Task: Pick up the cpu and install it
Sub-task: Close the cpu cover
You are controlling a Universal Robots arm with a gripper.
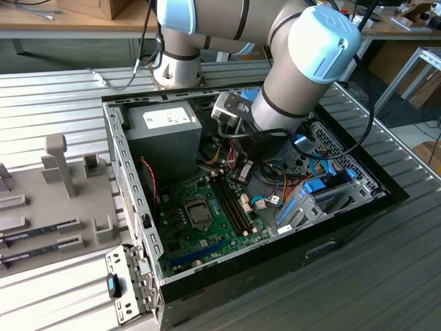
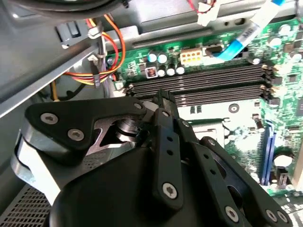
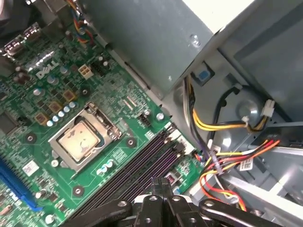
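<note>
In the exterior view the arm reaches down from the upper middle of the frame into the open computer case (image 1: 386, 189), its wrist over the centre of the case, above the memory slots (image 1: 231, 203) of the green motherboard (image 1: 207, 227). The grey power-supply box (image 1: 162, 138) sits in the upper left corner of the case, with yellow, red and orange cables (image 1: 220, 162) bunched beside it. The gripper (image 3: 161, 187) shows at the bottom centre of the first wrist view with its two fingertips pressed together and nothing between them; in the second wrist view the same fingertips (image 2: 163, 101) meet at a point just over the dark memory slots (image 2: 199, 85). The cpu (image 3: 81, 139) lies flat in the socket frame (image 3: 111, 125) on the motherboard (image 3: 42, 99), at the centre left of the first wrist view, its pale metal top facing up and the frame's metal edge around it; it is apart from the gripper, with the memory slots (image 3: 137, 163) between them. In the exterior view the cpu (image 1: 198, 214) appears as a small dark-framed square at the lower centre of the frame, left of the slots. A grey fixture tray (image 1: 48, 207) holding memory sticks (image 1: 41, 231) lies outside the case at the frame's left.
</note>
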